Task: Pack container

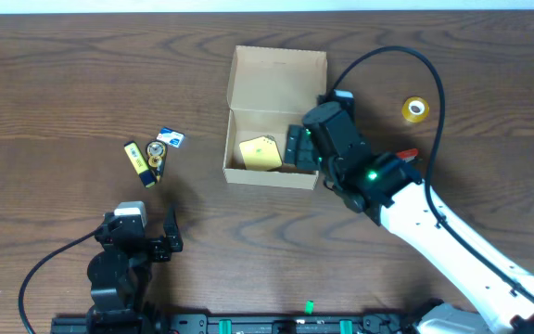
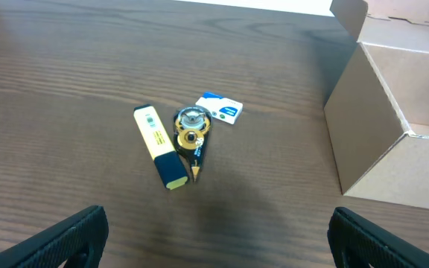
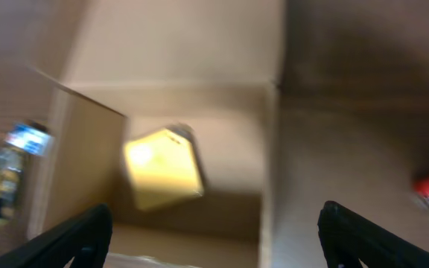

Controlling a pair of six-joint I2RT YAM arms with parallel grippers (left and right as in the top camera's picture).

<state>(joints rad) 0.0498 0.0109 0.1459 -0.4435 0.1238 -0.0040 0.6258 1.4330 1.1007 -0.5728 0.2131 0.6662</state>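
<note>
Overhead, the open cardboard container [image 1: 272,176] sits mid-table; only this view shows 1 yellow tape roll [image 1: 416,109] to its right. The right gripper [image 1: 302,148], jaws spread and empty, reaches over the container's right edge above a yellow pad [image 3: 162,167]. The left gripper [image 1: 142,232] hangs wide open, facing a highlighter [image 2: 159,147].

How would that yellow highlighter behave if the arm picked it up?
The highlighter looks like hard plastic, so probably stiff, not floppy. It is small, so likely light. Its glossy casing might slip in a loose pinch, and its flattish body seems unlikely to roll.
</note>
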